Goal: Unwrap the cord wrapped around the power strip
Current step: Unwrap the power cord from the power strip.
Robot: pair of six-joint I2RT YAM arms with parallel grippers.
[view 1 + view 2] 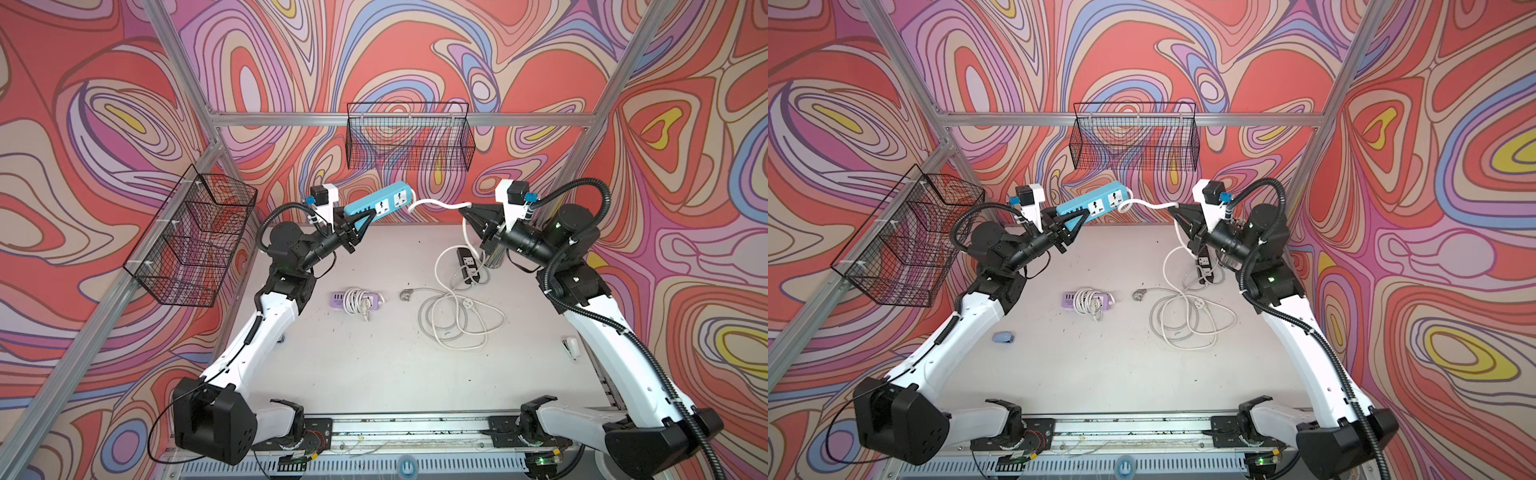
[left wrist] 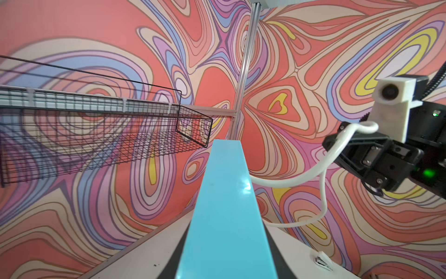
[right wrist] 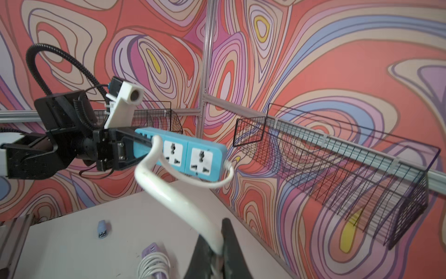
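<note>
1. The left gripper (image 1: 360, 221) was clamped on one end of the blue power strip (image 1: 380, 203) and held it in the air over the far edge of the table (image 1: 374, 365), free end tilted upward.
2. Two white socket faces showed on the strip in both top views and in the right wrist view (image 3: 188, 154). No brand name could be read on them.
3. The white cord (image 1: 440, 205) left the strip's free end in a small loop and ran across to the right gripper (image 1: 467, 210), whose jaws were pinched tight on it.
4. Past that grip the cord dropped to the table and joined loose coils there.
5. A purple power strip (image 1: 357, 301) lay mid-table with its cord wound around it. Faint marks at one end may have been print, too small to read.
6. A black power strip (image 1: 467, 264) lay beside the right arm.
</note>
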